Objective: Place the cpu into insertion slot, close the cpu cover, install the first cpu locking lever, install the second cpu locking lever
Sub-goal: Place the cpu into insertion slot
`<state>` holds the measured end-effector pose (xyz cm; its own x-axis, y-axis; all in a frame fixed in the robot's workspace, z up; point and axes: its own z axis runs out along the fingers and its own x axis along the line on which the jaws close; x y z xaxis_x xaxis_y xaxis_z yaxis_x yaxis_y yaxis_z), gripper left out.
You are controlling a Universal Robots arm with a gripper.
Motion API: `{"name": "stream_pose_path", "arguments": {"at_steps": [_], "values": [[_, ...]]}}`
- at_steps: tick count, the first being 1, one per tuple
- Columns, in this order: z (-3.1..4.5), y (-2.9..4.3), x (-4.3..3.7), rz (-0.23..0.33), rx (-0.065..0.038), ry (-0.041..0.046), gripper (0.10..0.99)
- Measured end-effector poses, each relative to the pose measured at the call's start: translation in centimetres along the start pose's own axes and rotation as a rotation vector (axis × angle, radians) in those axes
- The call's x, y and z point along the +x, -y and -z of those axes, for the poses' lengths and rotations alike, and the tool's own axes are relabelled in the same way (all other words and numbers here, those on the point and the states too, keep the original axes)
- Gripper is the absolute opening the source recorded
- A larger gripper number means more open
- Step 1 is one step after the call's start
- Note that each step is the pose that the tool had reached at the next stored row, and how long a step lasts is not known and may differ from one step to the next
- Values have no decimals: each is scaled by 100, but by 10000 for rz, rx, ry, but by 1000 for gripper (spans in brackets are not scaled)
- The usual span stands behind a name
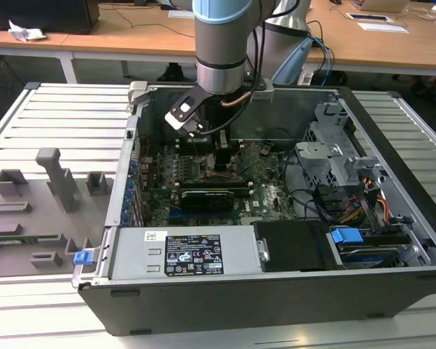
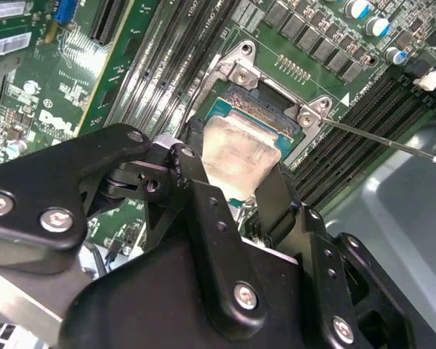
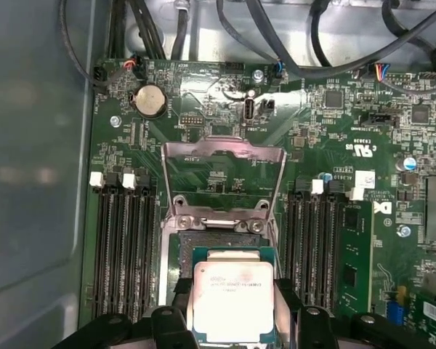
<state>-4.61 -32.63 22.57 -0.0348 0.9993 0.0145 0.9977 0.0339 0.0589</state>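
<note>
Cpu (image 3: 232, 302) is pinched betw. the two fingers of the pincer (image 3: 234, 323), right over the slot (image 2: 260, 110) and low on it. Can't tell if it's fully seated. Cover (image 3: 225, 150) stands flipped up at the slot's hinge edge, so it's not closed. One lever (image 2: 381, 139) sticks out free just beside the slot, unlatched. My read: step 1 underway, nearly there; cover + both levers left to do.

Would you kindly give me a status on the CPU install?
Gripper shut on cpu, at insertion slot. Cpu cover raised open. Locking lever unlatched, alongside.
</note>
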Motion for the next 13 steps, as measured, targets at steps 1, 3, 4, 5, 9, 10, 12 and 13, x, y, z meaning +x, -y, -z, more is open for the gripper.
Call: {"name": "stream_pose_path", "arguments": {"at_steps": [1, 3, 4, 5, 9, 10, 12, 13], "values": [[-24, 0, 2, -72, -1, 4, 529], [-82, 5, 4, -85, -1, 5, 529], [-87, 5, 5, -95, 0, 5, 529], [-93, 5, 5, -121, 0, 7, 529], [-117, 7, 19, -236, -2, 17, 529], [-120, 6, 28, -236, -1, 17, 529], [-131, 6, 47, -248, -1, 18, 529], [-140, 6, 57, -259, 0, 18, 529]]}}
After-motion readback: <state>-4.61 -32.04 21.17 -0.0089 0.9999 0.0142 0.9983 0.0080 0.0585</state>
